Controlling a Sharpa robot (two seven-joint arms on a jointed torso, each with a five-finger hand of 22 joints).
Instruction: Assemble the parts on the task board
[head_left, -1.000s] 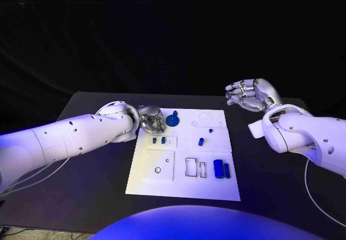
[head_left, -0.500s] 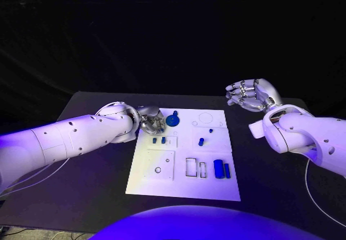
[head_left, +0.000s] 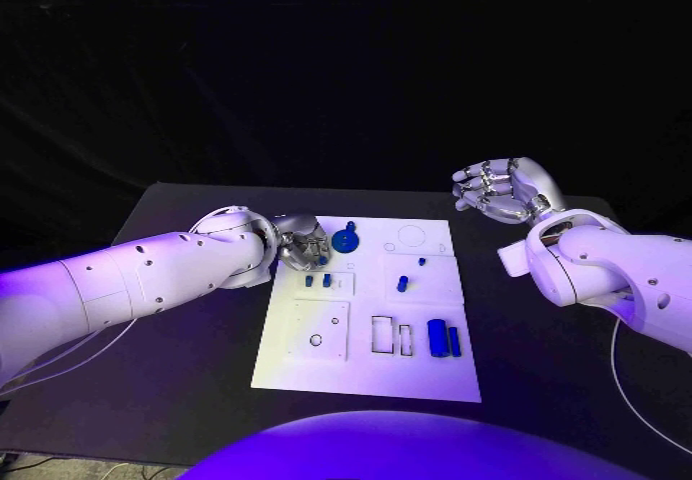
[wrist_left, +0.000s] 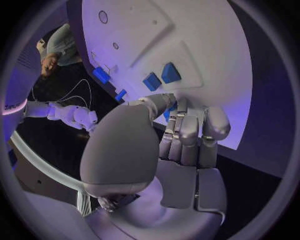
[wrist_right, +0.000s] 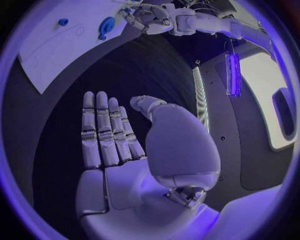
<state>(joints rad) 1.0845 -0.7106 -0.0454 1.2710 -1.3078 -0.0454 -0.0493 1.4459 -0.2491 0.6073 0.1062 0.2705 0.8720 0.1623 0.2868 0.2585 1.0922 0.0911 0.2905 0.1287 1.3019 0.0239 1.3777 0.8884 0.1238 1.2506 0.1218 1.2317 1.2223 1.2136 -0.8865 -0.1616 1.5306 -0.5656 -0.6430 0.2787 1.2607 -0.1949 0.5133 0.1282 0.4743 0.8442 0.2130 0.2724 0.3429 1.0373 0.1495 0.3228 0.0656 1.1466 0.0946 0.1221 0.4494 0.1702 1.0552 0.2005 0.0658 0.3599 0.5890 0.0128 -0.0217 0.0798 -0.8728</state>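
The flat white rectangular task board (head_left: 366, 340) lay at the centre of the black table (head_left: 173, 380). The left hand (head_left: 303, 243), silver and many-fingered, sat at the board's ten o'clock corner, its fingers (wrist_left: 187, 131) curled together and pointing down at the board's surface; the pictures did not show whether anything was pinched beneath them. Just beside it, toward one o'clock, lay a round blue disc-shaped part (head_left: 346, 240). Toward five o'clock of the hand stood two small blue block parts (head_left: 317, 281) side by side in a raised panel; the wrist view showed them close beyond the fingertips (wrist_left: 160, 77). A small blue peg (head_left: 402, 284) stood near the board's middle, and two blue cylinders (head_left: 443, 339) lay together toward the board's four o'clock side. The right hand (head_left: 499, 188) was raised well apart from the board, off toward two o'clock, its fingers (wrist_right: 103, 131) straight, side by side and holding nothing, thumb standing apart.
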